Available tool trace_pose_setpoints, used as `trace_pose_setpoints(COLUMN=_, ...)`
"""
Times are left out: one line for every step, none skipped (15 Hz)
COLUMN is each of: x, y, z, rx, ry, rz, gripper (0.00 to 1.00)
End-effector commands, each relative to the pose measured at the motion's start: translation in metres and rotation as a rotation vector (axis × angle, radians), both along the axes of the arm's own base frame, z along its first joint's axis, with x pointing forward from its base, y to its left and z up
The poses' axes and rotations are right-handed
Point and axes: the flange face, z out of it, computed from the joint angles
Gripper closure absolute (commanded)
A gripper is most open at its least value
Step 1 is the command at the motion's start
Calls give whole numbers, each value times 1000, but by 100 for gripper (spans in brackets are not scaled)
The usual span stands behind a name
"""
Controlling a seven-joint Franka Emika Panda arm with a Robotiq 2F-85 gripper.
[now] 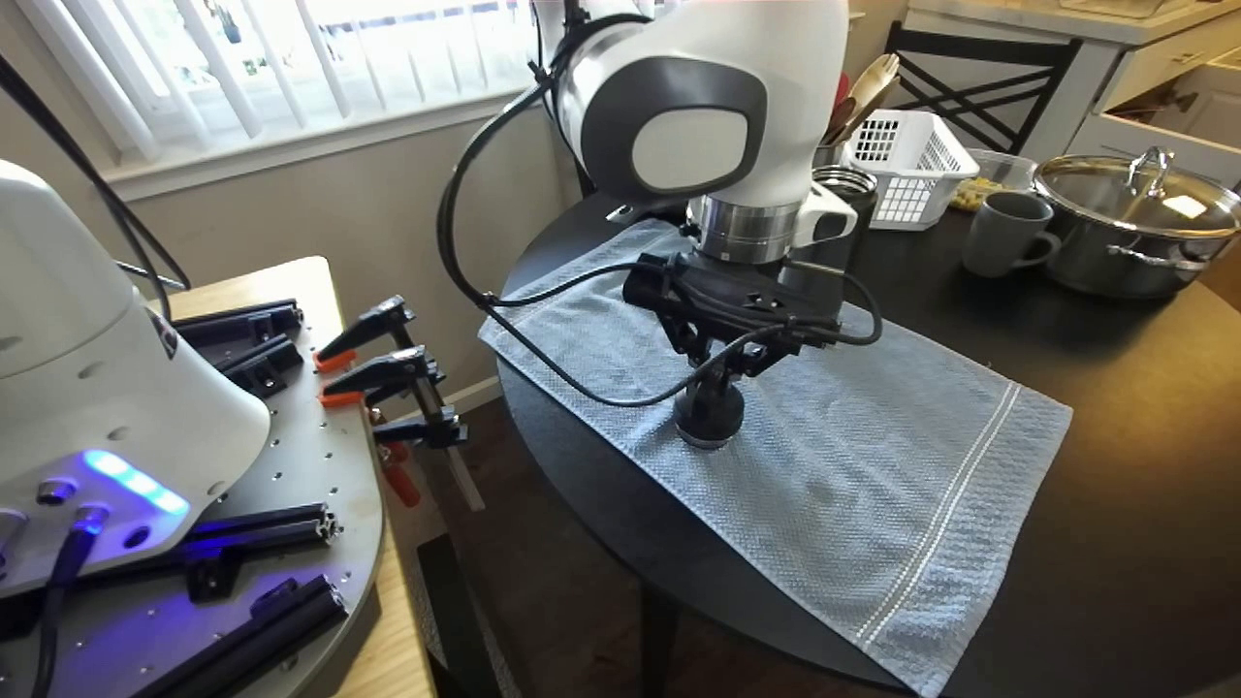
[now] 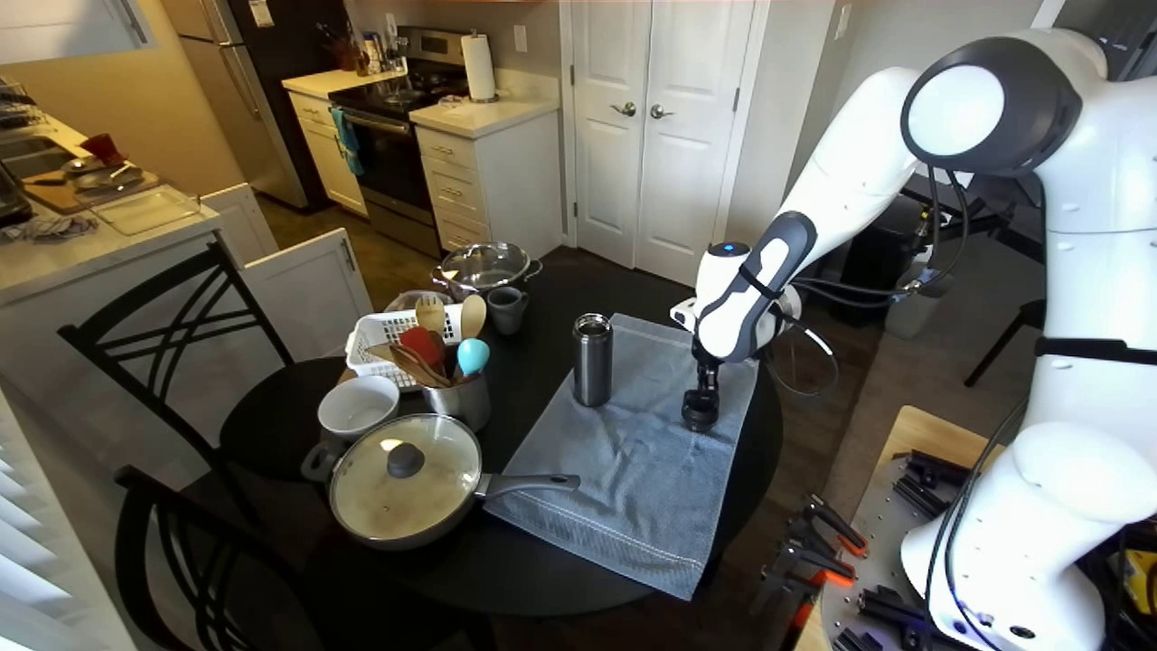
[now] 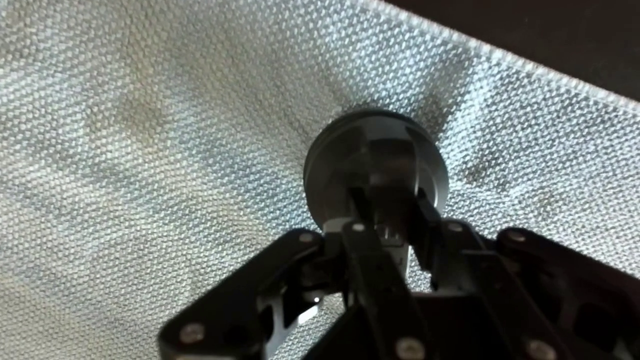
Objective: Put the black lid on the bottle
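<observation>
My claw (image 3: 389, 192) looks clamped on the black lid (image 3: 365, 155): its two fingers (image 3: 429, 214) sit close on both sides of the bump on top, and I see no gap there. How hard they squeeze, I cannot tell. The lid is down low, on the towel (image 1: 873, 465) or just over it; I cannot tell if the bottom touches. It is near the towel's edge, and the edge of the table (image 1: 1115, 543) is just beside that.

I think my step now is to get a good grip and pick the lid up. I should squeeze snugly, so it does not tip or spin. Then I should go straight up, not sideways. A low slide could drag the towel, and the bottle (image 2: 593, 362) stands on that same towel, so it might fall.

The bottle is upright, well apart from the lid, near the towel's far side in an exterior view, with nothing on its top. I should lift the lid higher than the bottle before going across, keep it flat, and come down slowly over the middle. A crooked push could knock the bottle over. Past it are the can of spoons (image 2: 461, 402) and the mug (image 2: 506, 309), so I should not swing too far.
</observation>
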Motion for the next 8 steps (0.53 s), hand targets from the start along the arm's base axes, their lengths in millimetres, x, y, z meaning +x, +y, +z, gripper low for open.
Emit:
trace_pose_setpoints(x=3, y=1, z=24, rx=-23, ry=-19, rz=3, gripper=94)
trace_pose_setpoints(x=7, y=-1, z=31, rx=-31, ry=-32, rz=3, gripper=94)
trace_pose_setpoints(x=12, y=-3, z=43, rx=-38, ry=-44, rz=4, gripper=94)
trace_pose_setpoints(x=18, y=-5, z=56, rx=-43, ry=-61, rz=5, gripper=94)
trace_pose_setpoints(x=23, y=-6, z=68, rx=-48, ry=-78, rz=5, gripper=94)
trace_pose_setpoints(x=31, y=-8, z=82, rx=-52, ry=-95, rz=2, gripper=94)
trace_pose_setpoints(x=37, y=-9, z=96, rx=-55, ry=-115, rz=1, gripper=94)
trace_pose_setpoints(x=43, y=-10, z=110, rx=-61, ry=-131, rz=-4, gripper=94)
